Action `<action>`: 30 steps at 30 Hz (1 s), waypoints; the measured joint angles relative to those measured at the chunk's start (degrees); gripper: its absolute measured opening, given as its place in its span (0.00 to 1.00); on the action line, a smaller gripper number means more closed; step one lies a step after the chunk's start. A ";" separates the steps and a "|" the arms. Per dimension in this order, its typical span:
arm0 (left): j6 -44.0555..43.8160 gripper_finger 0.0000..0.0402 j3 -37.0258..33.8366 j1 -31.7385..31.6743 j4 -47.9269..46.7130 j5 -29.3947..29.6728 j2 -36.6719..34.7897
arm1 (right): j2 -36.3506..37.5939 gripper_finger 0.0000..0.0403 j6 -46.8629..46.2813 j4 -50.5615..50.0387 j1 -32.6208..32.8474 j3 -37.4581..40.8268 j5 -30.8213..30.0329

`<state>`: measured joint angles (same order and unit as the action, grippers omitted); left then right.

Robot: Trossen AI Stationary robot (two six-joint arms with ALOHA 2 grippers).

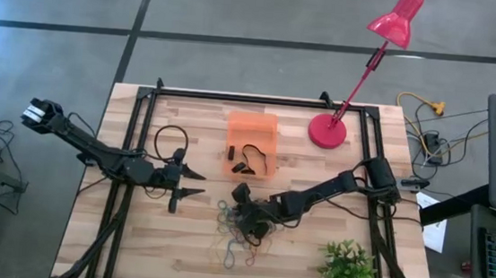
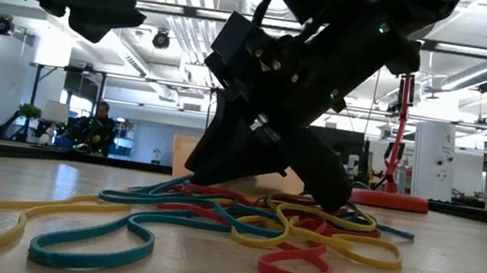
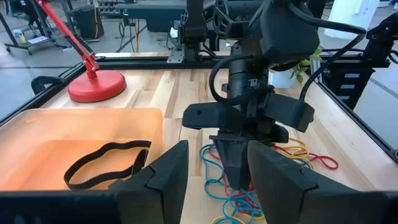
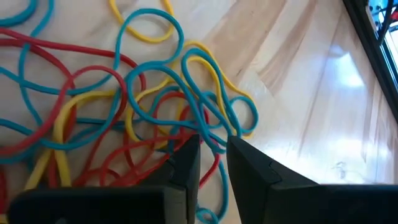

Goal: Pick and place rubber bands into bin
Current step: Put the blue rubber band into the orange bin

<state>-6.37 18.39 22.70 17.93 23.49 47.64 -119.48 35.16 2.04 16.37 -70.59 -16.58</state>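
Two dark robot arms are working at one wooden table (image 1: 158,239). One orange bin (image 1: 252,130) is sitting at the far middle, and one black band and a few small black pieces are lying inside it. One tangled heap of rubber bands (image 1: 237,239) in red, yellow and blue is spreading across the near middle, too intertwined for an exact count. One red lamp (image 1: 328,131) is standing at the far right, one green plant (image 1: 347,267) is sitting at the near right, and one black cable loop (image 1: 170,138) is attached to the left arm.
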 joint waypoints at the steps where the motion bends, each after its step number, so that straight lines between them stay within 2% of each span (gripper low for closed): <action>1: -0.02 0.38 0.00 0.00 0.02 -0.02 0.07 | 0.00 0.17 0.00 0.01 0.07 0.00 -0.02; 30: 0.70 0.38 -0.07 -0.09 1.14 0.00 2.23 | -0.28 0.17 1.20 0.41 0.23 -0.02 -1.60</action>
<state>-5.67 18.33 22.61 19.07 23.49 49.87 -119.77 36.35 2.45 16.60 -70.61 -18.17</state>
